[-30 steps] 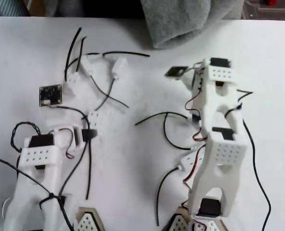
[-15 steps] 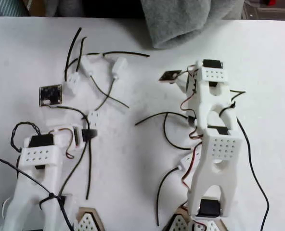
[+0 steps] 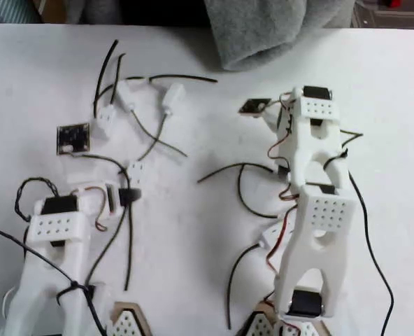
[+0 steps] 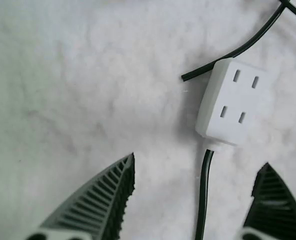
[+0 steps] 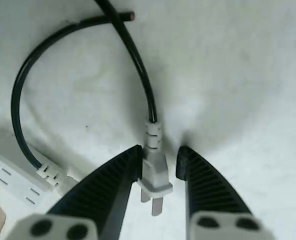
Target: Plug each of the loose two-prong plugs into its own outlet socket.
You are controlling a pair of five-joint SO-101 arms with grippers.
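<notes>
My right gripper (image 5: 158, 172) is still slightly open around a grey two-prong plug (image 5: 155, 175), its prongs pointing back toward the wrist and its black cable (image 5: 133, 65) trailing away over the table. Another plug (image 5: 50, 175) sits in a white outlet (image 5: 8, 180) beside it. In the high view the right arm (image 3: 312, 140) stretches up the right side over a looping cable (image 3: 238, 183). My left gripper (image 4: 193, 200) is open just short of a white outlet block (image 4: 233, 102) with two pairs of slots; in the high view that outlet (image 3: 136, 171) lies beyond the left gripper (image 3: 123, 196).
Several white plugs and outlets with black leads (image 3: 126, 98) lie at the upper left. A small black circuit board (image 3: 74, 138) lies left of them. A grey cloth (image 3: 263, 31) drapes over the table's far edge. Bare table (image 3: 193, 231) lies between the arms.
The right arm swung slightly left, then back right, ending close to where it was a second ago. The left arm has not moved.
</notes>
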